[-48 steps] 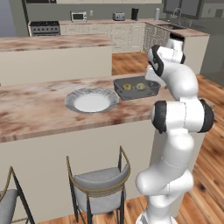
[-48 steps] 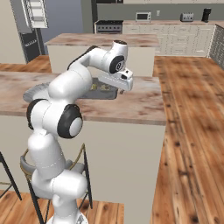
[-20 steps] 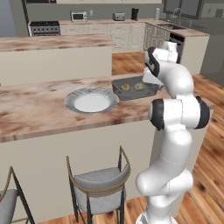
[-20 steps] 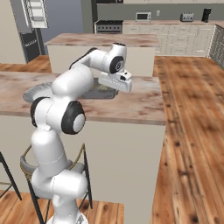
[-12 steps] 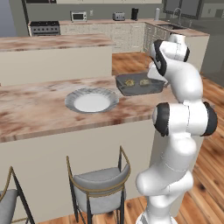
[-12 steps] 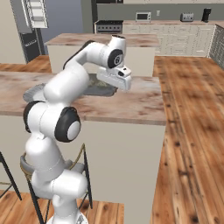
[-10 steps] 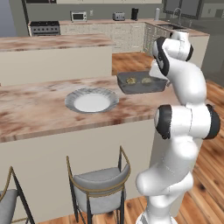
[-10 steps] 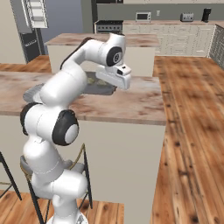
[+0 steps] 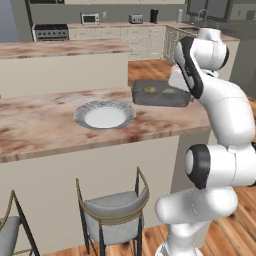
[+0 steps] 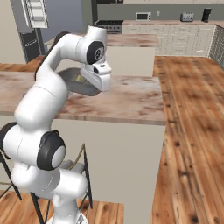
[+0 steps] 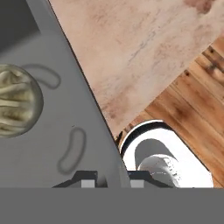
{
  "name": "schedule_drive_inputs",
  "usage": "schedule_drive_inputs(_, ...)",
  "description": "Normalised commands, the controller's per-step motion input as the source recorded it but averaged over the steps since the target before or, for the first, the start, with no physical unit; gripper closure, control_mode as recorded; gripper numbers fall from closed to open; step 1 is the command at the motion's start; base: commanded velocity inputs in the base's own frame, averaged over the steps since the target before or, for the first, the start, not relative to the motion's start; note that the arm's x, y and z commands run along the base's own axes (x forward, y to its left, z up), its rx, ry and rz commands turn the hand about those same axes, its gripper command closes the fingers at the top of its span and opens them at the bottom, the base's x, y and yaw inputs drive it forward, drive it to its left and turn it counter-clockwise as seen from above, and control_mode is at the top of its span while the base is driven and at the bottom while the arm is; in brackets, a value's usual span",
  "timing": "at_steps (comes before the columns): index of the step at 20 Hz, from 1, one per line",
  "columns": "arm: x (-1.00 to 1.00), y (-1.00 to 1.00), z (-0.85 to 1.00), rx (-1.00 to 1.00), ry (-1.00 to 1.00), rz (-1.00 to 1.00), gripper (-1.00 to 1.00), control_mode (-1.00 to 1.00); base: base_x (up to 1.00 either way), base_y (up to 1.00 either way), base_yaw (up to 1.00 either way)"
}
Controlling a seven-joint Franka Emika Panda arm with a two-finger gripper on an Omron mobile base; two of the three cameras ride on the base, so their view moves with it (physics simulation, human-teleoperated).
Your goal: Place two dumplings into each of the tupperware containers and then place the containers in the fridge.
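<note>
Tupperware container (image 9: pixel 159 95) is seen lifted off the counter (image 9: pixel 60 130), held at its right-hand rim by the gripper (image 11: pixel 113 178). In the hand view the jaws are pinched narrow on the container's raised edge, one tip on each side of the wall, so a thin grip on the rim is what's shown. The tray looks roughly level in the left base view, hanging just above the far right part of the countertop.

Two dumplings are visible inside it from the left base view, one toward the left (image 9: pixel 150 89) and one toward the right (image 9: pixel 170 91), sitting apart on the tray floor. Up close in the hand view, one pale lumpy dumpling (image 11: pixel 17 100) is seen resting on the grey bottom, near the left edge of that picture.

A round white plate (image 9: pixel 105 116) is left on the counter, to the left of the container and close beside it. From the right base view the tray (image 10: pixel 76 83) is partly hidden behind the arm, but its grey inside and a pale dumpling in it can be made out. A grey-seated stool (image 9: pixel 114 212) is parked below the counter's front. A second island counter (image 9: pixel 65 47) is seen further back.
</note>
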Motion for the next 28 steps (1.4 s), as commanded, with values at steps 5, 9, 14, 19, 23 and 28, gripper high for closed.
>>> schedule_drive_inputs(5, -0.79, 0.51, 0.16, -0.01, 0.00, -0.48, 1.00, -1.00, 0.00, 0.00, 0.00)
schedule_drive_inputs(9, -0.74, 0.31, 0.10, 0.00, 0.00, -0.59, 1.00, -1.00, 0.00, 0.00, 0.00)
schedule_drive_inputs(14, -0.42, 0.39, 0.01, -0.01, 0.00, -0.64, 1.00, -1.00, 0.00, 0.00, 0.00)
schedule_drive_inputs(19, -0.15, 0.16, 0.02, -0.01, 0.00, -0.40, 1.00, -1.00, 0.00, 0.00, 0.00)
schedule_drive_inputs(23, -0.07, 0.12, 0.01, 0.00, 0.00, -0.20, 1.00, -1.00, 0.00, 0.00, 0.00)
schedule_drive_inputs(28, -0.05, 0.09, 0.01, 0.00, 0.01, -0.05, 1.00, -1.00, 0.00, 0.00, 0.00)
